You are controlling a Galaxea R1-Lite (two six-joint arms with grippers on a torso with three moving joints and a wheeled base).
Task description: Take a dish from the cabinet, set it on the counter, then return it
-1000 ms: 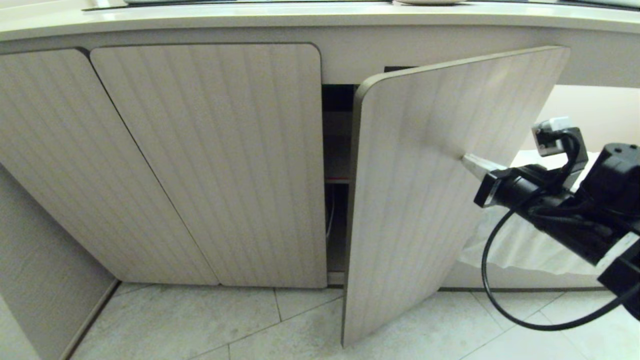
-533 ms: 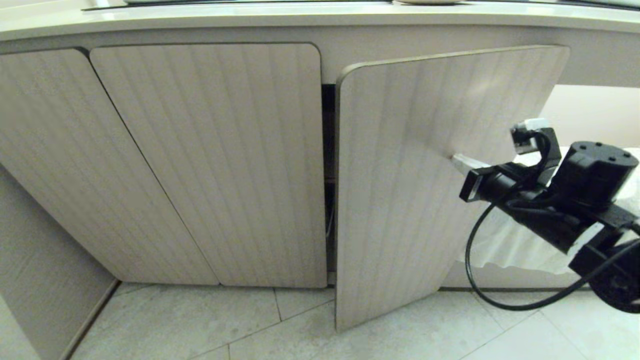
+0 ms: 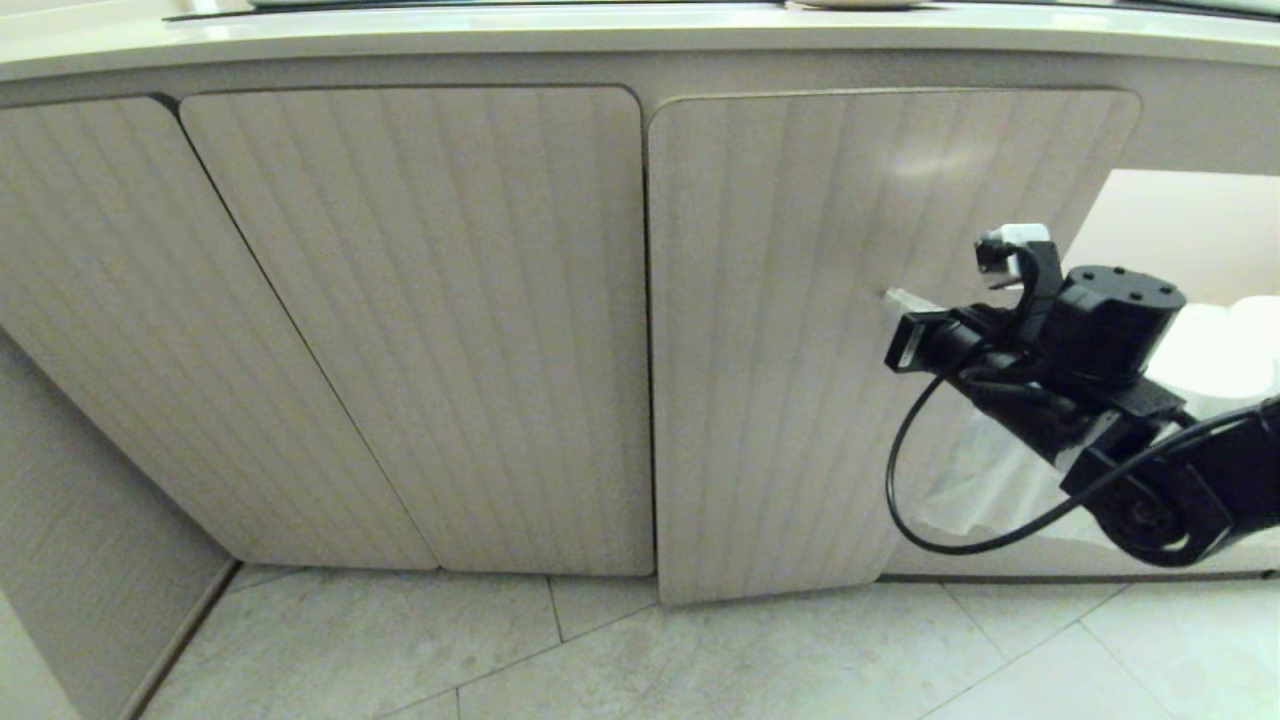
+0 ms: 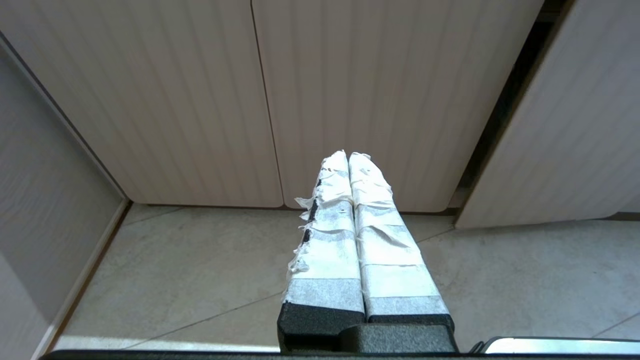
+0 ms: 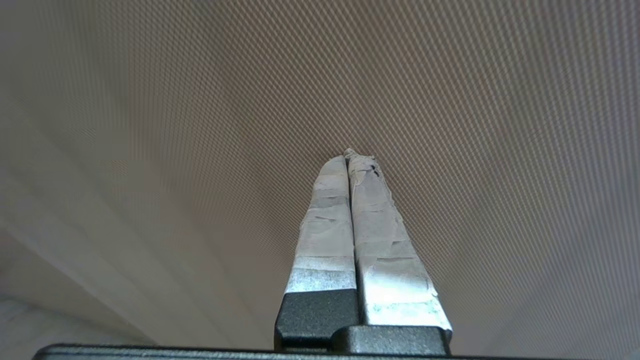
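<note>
the left gripper (image 4: 348, 156) is hanging nearest, low over the pale floor tiles (image 4: 190, 280), its taped fingers (image 4: 327, 235) pressed together on nothing and pointing at the closed doors on the left of the cabinet (image 3: 420, 320). farther in, the right gripper (image 3: 892, 297) is reaching in from the right, its taped fingers (image 5: 325, 235) squeezed together with nothing between them, and their tip is touching the ribbed face of the right-hand door (image 3: 780, 340) about halfway up. in the head view that door is sitting almost flush with its neighbour, only a thin dark seam showing between them, while in the left wrist view a dark gap is showing along its edge. beyond the arm, to the right of the door, something white and crinkled (image 3: 985, 490) is lying in an open recess. above the doors the cream tabletop (image 3: 640, 30) is running across the far edge of the view. the dish is not showing in any view.
</note>
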